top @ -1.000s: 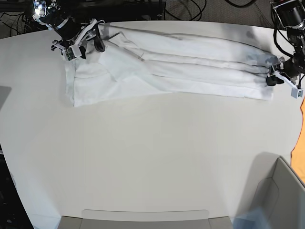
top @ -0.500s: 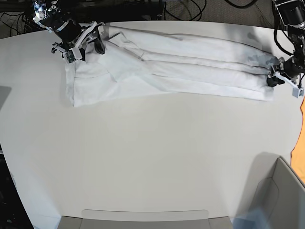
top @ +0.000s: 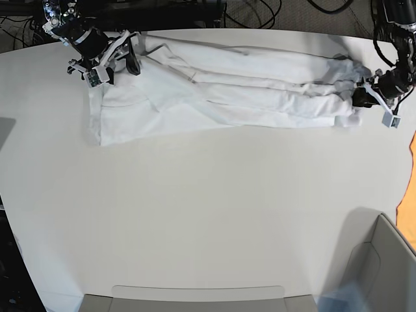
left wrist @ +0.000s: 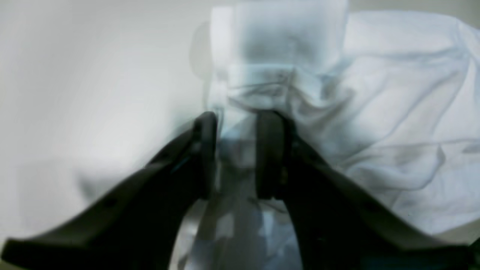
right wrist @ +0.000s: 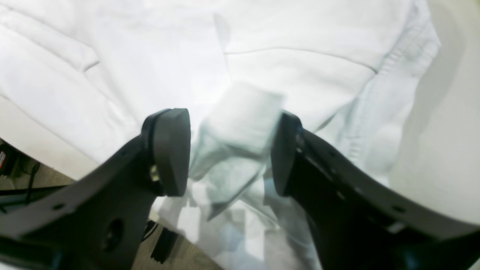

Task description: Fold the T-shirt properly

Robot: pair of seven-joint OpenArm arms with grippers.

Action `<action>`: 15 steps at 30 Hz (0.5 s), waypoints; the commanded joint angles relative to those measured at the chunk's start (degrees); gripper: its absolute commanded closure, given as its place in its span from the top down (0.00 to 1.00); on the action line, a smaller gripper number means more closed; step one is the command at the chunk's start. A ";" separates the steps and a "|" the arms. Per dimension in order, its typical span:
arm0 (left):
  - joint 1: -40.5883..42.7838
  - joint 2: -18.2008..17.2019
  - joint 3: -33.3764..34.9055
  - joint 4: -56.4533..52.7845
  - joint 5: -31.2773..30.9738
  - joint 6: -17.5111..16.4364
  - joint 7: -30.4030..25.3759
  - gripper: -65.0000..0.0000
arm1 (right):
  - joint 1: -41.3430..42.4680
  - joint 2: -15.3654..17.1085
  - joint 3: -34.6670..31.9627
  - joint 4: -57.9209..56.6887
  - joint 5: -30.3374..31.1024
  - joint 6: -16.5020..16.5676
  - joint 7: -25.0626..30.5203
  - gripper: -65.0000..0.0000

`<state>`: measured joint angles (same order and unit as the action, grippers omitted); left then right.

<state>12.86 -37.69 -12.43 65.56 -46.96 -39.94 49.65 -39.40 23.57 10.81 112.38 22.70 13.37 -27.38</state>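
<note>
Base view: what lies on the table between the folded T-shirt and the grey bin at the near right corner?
Nothing. In the base view the table is bare between the T-shirt and the grey bin. The orange cloth sits off to the side at the right edge.

A pale rounded table fills the room's middle, with dark cables beyond it.

From the base view you look down from high above the table, with its far edge at the top and both arms near the upper corners. Your left wrist view sits close behind the left gripper, facing along its fingers at the T-shirt. Your right wrist view does the same behind the right gripper. All three views share that white cloth.
</note>
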 commanded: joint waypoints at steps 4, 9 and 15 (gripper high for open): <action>0.46 1.52 1.04 -1.87 3.14 -0.06 4.11 0.00 | 0.06 0.56 0.31 1.07 0.64 0.30 1.31 0.51; -5.26 1.43 -3.18 -6.53 3.14 -0.06 3.93 0.00 | 0.06 0.56 0.40 1.07 0.64 0.22 1.31 0.51; -8.69 0.46 -13.82 -8.64 3.22 -0.06 4.73 0.00 | 0.14 0.47 0.40 1.07 0.64 0.13 1.31 0.51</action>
<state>4.43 -35.24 -25.76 56.64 -47.29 -41.58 52.88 -39.20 23.46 10.85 112.40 22.72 13.32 -27.38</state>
